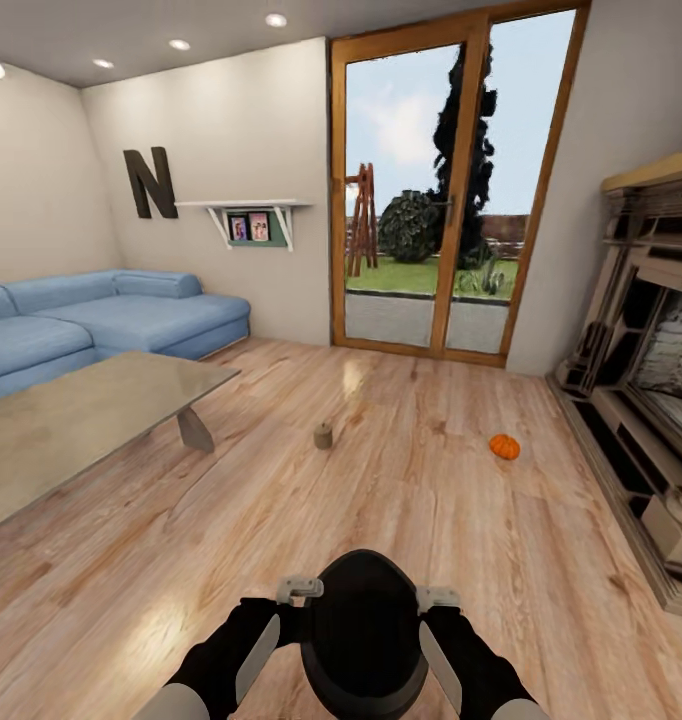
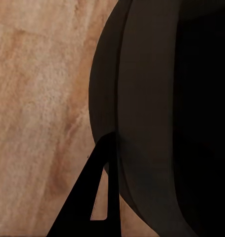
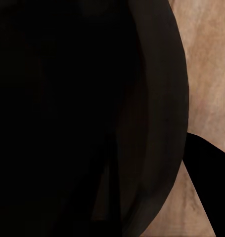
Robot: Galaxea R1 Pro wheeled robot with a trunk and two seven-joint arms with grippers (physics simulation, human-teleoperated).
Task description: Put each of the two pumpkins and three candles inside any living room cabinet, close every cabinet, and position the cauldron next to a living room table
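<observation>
I had the black cauldron [image 1: 369, 640] pressed between both arms, low in front of me above the floor [image 1: 401, 480]. I couldn't tell how either gripper's jaws stood. A candle [image 1: 323, 436] sat upright on the floor near the table [image 1: 71, 425]; a pumpkin [image 1: 504, 447] lay towards the fireplace [image 1: 646, 390].
</observation>
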